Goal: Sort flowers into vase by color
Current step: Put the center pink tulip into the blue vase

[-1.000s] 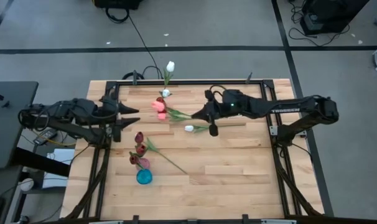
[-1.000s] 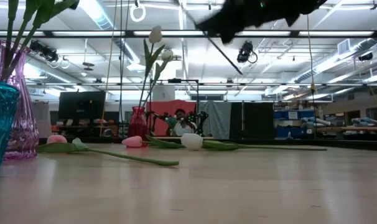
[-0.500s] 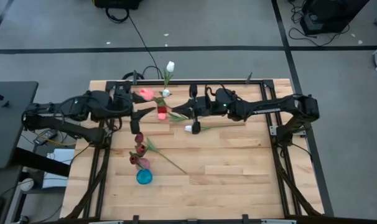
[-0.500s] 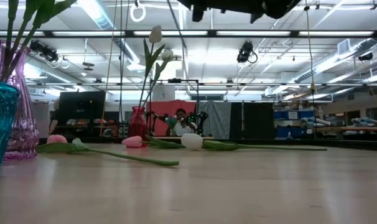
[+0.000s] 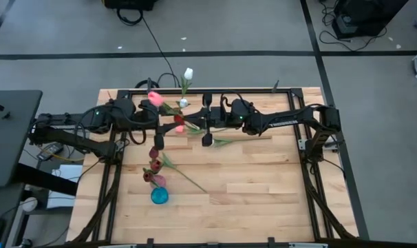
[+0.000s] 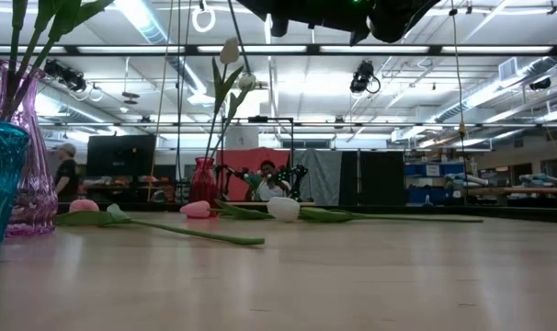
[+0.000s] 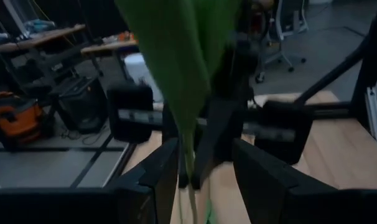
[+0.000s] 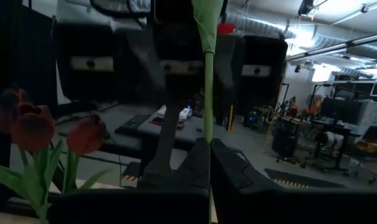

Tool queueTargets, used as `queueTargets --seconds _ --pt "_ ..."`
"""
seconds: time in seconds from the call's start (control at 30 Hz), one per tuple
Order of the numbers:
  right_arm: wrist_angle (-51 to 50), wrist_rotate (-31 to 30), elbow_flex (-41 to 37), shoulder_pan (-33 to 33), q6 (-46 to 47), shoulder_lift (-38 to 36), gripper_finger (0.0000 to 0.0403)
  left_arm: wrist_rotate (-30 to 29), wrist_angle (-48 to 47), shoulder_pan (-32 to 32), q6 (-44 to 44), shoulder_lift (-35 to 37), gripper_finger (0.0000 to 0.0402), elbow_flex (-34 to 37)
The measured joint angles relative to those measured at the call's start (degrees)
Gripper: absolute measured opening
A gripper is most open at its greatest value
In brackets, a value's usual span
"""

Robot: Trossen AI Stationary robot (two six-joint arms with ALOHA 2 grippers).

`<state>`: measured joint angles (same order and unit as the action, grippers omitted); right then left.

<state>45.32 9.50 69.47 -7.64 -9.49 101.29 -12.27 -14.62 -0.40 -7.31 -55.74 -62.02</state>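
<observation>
A pink tulip is held in the air between my two grippers, its head pointing toward the far left. My right gripper is shut on its green stem. My left gripper faces it, open, with one finger on each side of the stem and a broad green leaf in front of its camera. A white tulip and another pink tulip lie on the table. Maroon tulips stand in a purple vase. My right gripper pinches the pink tulip's stem between its two shut fingers, level, coming from the table's right side, with the fingers across the stem. The flower is lifted clear of the table, and its head points away toward the left arm.
A teal vase stands near the purple one at the left near side. A red vase holds a white tulip that leans over the far edge. A long loose stem lies mid-table. The near part of the right half of the tabletop is bare wood.
My right gripper has moved toward the table's left, carrying the pink tulip, whose head has swung toward the far left. My left gripper has moved right toward it, until its fingers stand on either side of the stem.
</observation>
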Motion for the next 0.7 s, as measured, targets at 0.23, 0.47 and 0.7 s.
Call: queueTargets --seconds 0.23,0.47,0.7 --pt "0.0 0.3 0.0 0.0 -0.1 0.0 0.0009 -0.2 3.0 0.0 0.1 -0.4 0.0119 -0.1" --pt "-3.5 4.1 -0.1 0.2 0.8 -1.3 0.0057 2.1 1.1 0.0 2.4 0.7 0.0015 -1.8" --pt "-26.3 9.7 -0.4 0.5 2.0 -13.5 0.0113 26.8 -12.0 -0.2 9.5 2.1 0.0013 -15.4"
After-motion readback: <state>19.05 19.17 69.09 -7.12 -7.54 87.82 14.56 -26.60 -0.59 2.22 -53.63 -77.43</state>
